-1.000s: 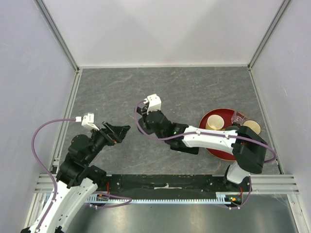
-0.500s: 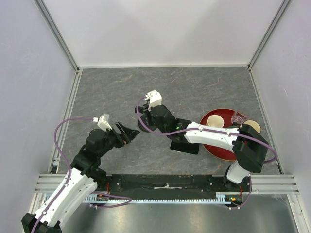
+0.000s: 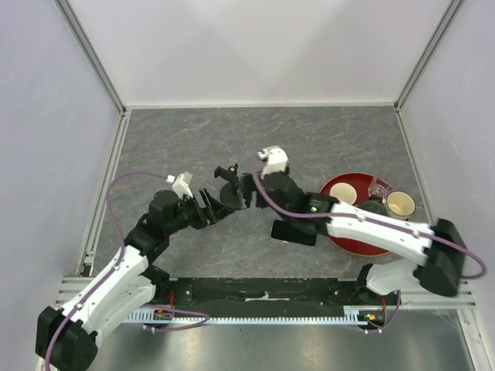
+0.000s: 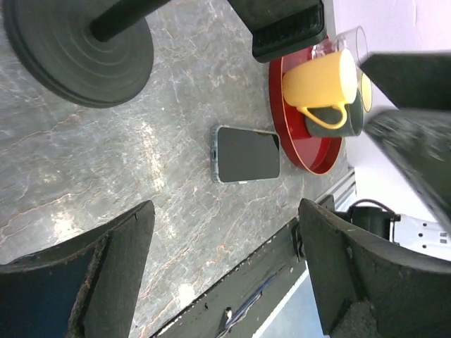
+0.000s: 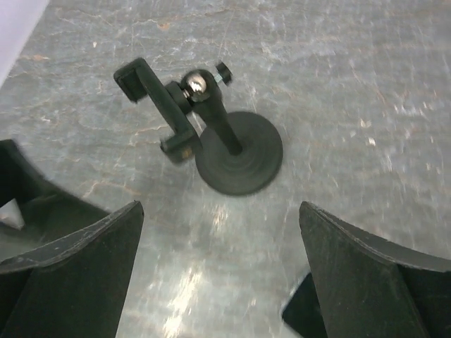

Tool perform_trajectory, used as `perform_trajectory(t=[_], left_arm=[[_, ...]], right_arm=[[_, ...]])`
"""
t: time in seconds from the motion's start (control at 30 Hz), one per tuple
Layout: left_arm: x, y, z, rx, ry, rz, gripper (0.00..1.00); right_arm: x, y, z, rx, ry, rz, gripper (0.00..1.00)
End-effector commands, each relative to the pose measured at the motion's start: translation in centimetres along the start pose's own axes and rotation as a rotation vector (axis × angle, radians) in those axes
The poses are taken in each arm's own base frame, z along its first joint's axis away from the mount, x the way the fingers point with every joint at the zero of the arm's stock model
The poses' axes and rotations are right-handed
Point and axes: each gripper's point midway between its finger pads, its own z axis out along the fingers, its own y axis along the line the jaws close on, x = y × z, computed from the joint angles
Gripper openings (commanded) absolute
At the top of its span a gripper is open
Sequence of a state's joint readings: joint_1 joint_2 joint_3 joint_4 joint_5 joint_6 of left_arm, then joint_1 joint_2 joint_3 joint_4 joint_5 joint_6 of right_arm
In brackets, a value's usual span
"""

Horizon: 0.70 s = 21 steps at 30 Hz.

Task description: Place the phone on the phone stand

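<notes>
The phone stand [image 3: 230, 188] stands upright mid-table on its round black base [image 5: 239, 158], its clamp [image 5: 151, 91] tilted to the left and empty. The phone [image 3: 294, 232] lies flat, screen up, on the table to the right of the stand and beside the red tray; it shows whole in the left wrist view [image 4: 246, 153]. My right gripper [image 3: 247, 191] hovers open just right of the stand, holding nothing [image 5: 220, 232]. My left gripper [image 3: 209, 209] is open just left of the stand, with bare table between its fingers [image 4: 225, 239].
A red tray [image 3: 363, 246] at the right holds a yellow mug [image 4: 320, 84], a dark green mug [image 4: 338, 121] and a clear glass [image 3: 380, 185]. White walls enclose the table, and a metal rail [image 3: 263, 294] runs along its near edge.
My right gripper opened, let go of the stand and drew back to the right. My left arm reached forward and to the right, toward the stand.
</notes>
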State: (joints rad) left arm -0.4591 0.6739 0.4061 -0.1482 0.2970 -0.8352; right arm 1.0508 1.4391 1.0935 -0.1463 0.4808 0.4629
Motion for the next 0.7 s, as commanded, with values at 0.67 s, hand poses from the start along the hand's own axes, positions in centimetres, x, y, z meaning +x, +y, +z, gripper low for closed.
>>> perform_trajectory(t=[0.67], left_arm=[[7.0,-6.2,12.2,0.112,0.428,0.372,0.65]], right_arm=[[16.2,-13.8,-10.2,0.420,0.130,0.554,0.84]])
